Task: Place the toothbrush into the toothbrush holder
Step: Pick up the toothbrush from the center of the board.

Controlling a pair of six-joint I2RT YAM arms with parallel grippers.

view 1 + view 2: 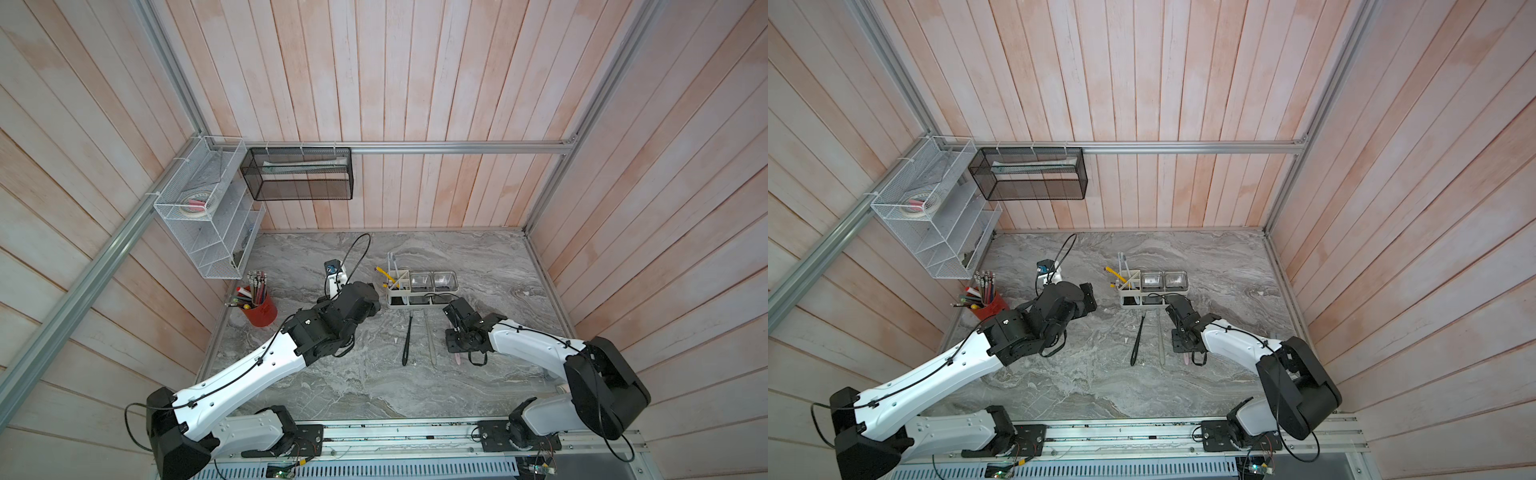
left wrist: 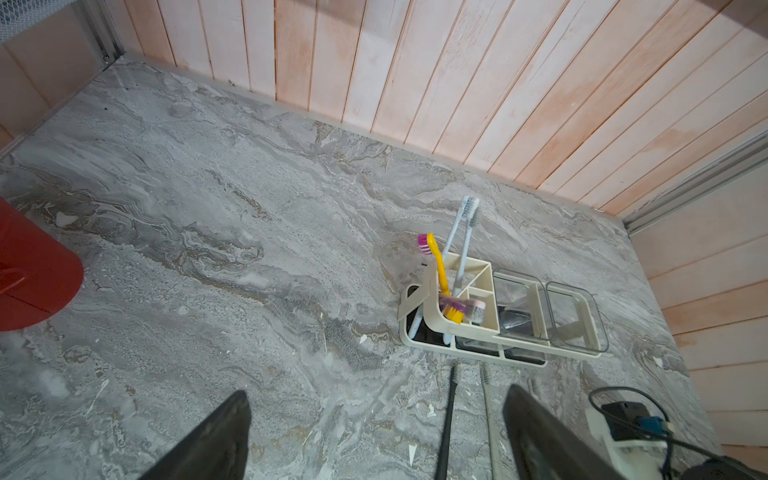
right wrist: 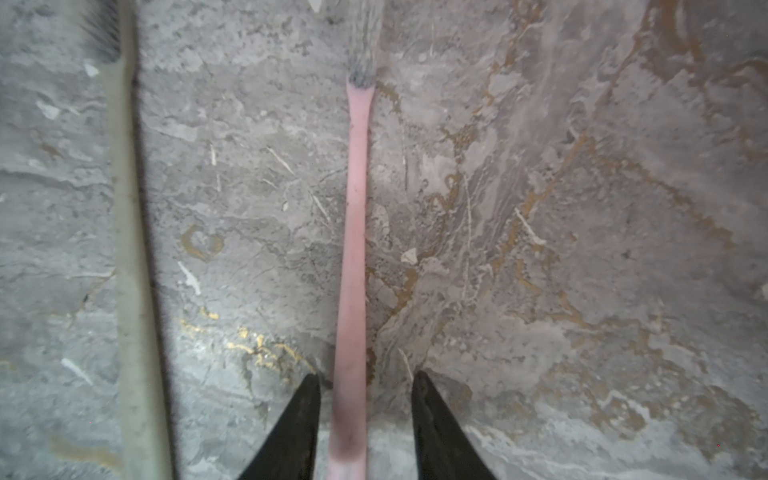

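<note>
A pink toothbrush [image 3: 357, 208] lies flat on the marble top, its handle end showing in both top views [image 1: 457, 359] [image 1: 1185, 358]. My right gripper [image 3: 366, 374] is down over its handle. The jaws stand on either side of the handle, with a gap still showing on one side. The cream-white toothbrush holder [image 1: 409, 304] [image 1: 1144, 306] [image 2: 473, 332] stands just beyond it and has a yellow brush and two pale ones in its divided slot. My left gripper [image 2: 377, 390] [image 1: 372, 304] hovers open and empty to the holder's left.
A black toothbrush [image 1: 406, 340] [image 2: 446, 424] and a beige one [image 1: 429, 338] [image 3: 133, 270] lie side by side left of the pink one. A red cup of pens [image 1: 259, 309] stands at the left. A white wire rack [image 1: 208, 216] and a black mesh basket [image 1: 297, 174] hang on the walls.
</note>
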